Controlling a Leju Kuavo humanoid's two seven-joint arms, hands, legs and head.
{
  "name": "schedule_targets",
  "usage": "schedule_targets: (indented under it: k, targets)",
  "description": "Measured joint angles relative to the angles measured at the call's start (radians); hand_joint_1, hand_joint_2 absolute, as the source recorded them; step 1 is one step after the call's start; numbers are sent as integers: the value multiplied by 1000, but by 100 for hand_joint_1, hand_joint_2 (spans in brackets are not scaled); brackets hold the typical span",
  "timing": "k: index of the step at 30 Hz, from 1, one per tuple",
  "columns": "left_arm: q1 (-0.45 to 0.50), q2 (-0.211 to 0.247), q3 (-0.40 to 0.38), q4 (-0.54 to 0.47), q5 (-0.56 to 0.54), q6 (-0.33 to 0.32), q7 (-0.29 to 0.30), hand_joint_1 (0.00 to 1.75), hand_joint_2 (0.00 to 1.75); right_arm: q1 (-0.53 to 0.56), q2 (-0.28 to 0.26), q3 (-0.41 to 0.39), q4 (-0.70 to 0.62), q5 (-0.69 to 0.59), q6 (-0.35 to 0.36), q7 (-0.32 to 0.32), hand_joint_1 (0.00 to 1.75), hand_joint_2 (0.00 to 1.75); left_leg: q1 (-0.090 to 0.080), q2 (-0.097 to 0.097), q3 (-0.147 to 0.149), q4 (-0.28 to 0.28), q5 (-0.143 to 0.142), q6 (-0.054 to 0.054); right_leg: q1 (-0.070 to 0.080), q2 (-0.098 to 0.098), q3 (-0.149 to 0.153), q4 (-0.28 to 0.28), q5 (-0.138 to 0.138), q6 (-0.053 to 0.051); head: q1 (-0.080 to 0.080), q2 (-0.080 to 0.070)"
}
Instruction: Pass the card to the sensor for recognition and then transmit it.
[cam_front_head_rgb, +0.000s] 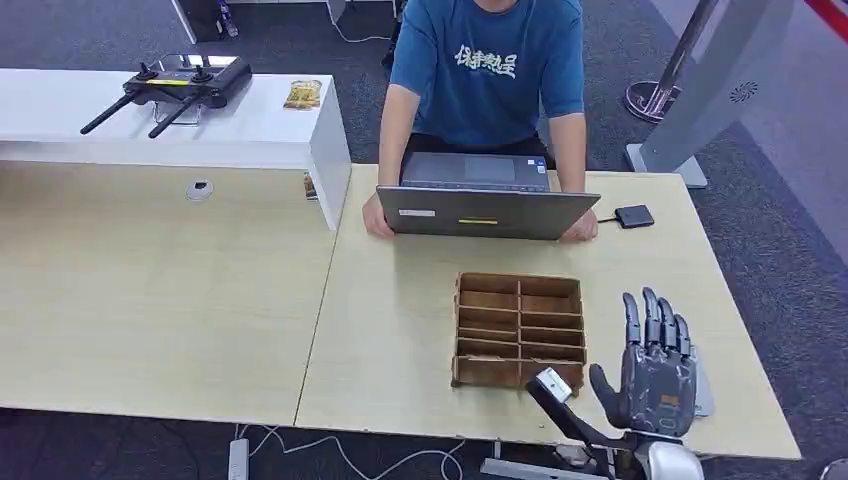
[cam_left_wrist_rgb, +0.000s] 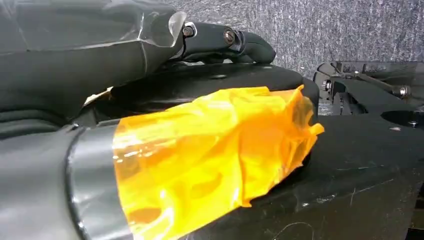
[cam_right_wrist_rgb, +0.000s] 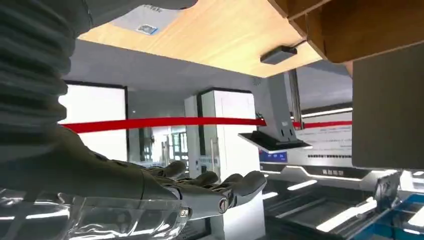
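We see right hand (cam_front_head_rgb: 655, 368) raised over table's (cam_front_head_rgb: 400, 330) near edge, just right of wooden divider tray (cam_front_head_rgb: 518, 330); fingers (cam_front_head_rgb: 655, 320) straight, slightly apart, holding nothing. Card (cam_front_head_rgb: 702, 388) (grey, flat) lies on table, partly hidden behind that hand. Sensor (cam_front_head_rgb: 634, 216), probably small black box, sits beyond tray beside laptop (cam_front_head_rgb: 487, 211). Left hand's fingers: we cannot tell.

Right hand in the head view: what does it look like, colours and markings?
The right hand is dark grey, with slim segmented fingers and a thicker thumb; a small light marking sits on its back. Its wrist ends in a silver cuff. In the right wrist view the same hand shows a grey ribbed cover and a clear glossy wrap.
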Motion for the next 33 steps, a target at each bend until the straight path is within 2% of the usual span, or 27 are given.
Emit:
schedule_targets:
  k: [14,25,33]
  targets:
    - [2,-3,13,-4,-8,1,-2,0,0,20,0,31,2,-13,3,17,0,175,0,0,0,0,0,0,0,0,0,0,0,0,0,0]
    - [3,-5,35,-6,-32,0,-7,0,0,21,-17,76,4,-54,61,51,0,175,0,0,0,0,0,0,0,0,0,0,0,0,0,0]
    - [3,-6,48,-7,-59,-5,-7,0,0,-60,-10,149,82,-121,97,-31,0,175,0,0,0,0,0,0,0,0,0,0,1,-1,0,0]
